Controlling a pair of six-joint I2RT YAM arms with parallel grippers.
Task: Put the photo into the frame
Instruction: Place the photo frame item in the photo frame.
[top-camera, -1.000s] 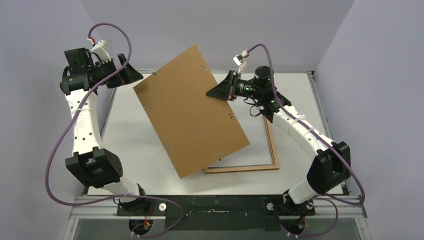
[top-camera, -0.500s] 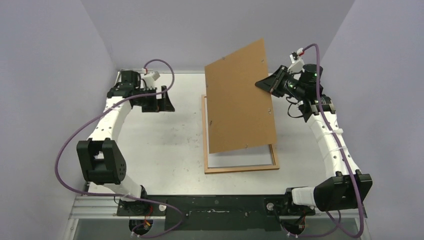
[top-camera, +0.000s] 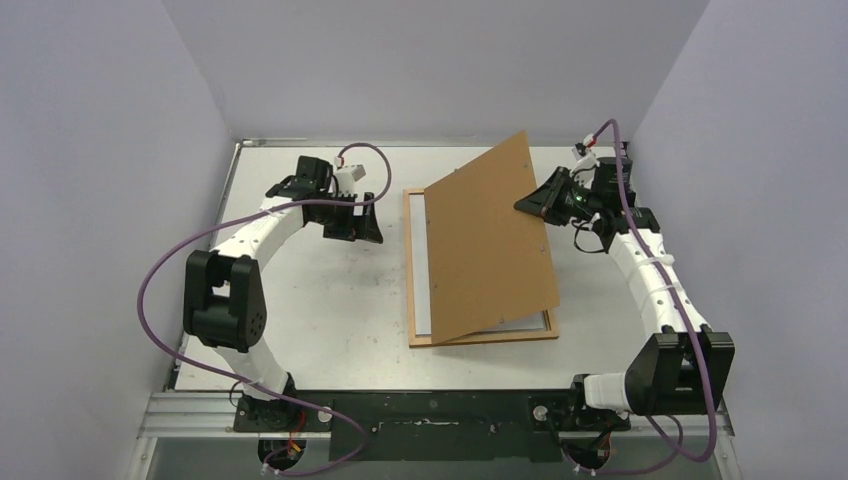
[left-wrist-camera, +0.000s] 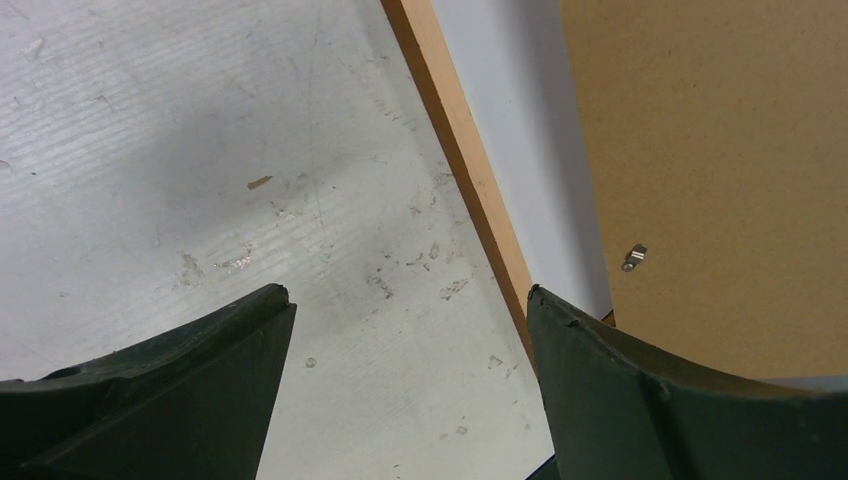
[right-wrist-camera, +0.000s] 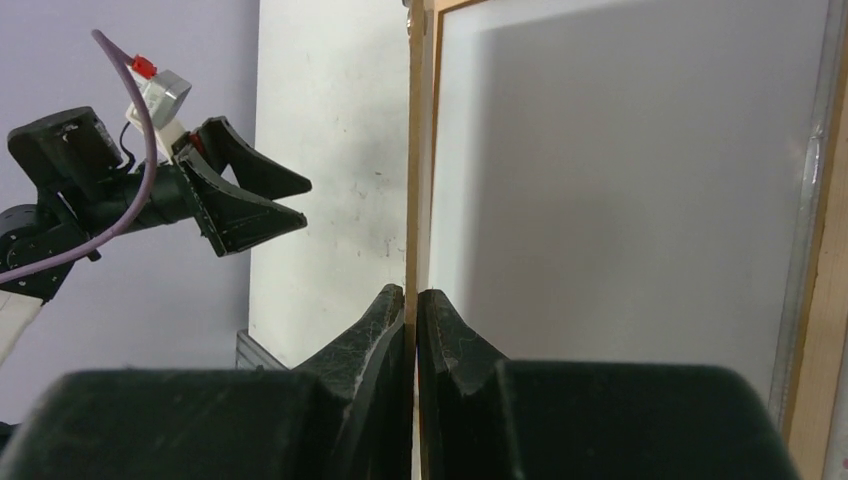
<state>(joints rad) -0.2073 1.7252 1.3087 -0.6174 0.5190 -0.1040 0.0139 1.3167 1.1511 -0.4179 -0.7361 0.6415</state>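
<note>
Overhead reference, 12 o'clock away from the arm bases. At 9 to 10 o'clock of the work area the left hand (top-camera: 357, 228) hovers low over the bare surface (top-camera: 300, 300), fingers wide apart with nothing between them, just beside the left rail of the frame (top-camera: 409, 280) but not touching it. The frame lies flat at centre, long side running 12 to 6. Its opening is filled by a smooth white sheet (right-wrist-camera: 620, 200). This is judged to be the photo lying face down, since none of the surface's scuff marks show through it. The printed side is not visible, so this cannot be confirmed. The sheet appears to sit square inside the rails. Over the frame leans the backing board (top-camera: 490, 250). Its 6 o'clock end appears down at the near rail and its 1 o'clock corner is raised clear, so the board slopes rather than lies seated. A small metal clip (left-wrist-camera: 634, 257) shows on its upper face. At 1 o'clock the right hand (top-camera: 528, 203) is clamped tight on the board's thin edge, and that grip carries the raised end. Assessment: the photo placement looks done. Outstanding items are lowering the board flat within the rails, releasing it and closing the clips. Misalignment at the near rail is the main risk.
</note>
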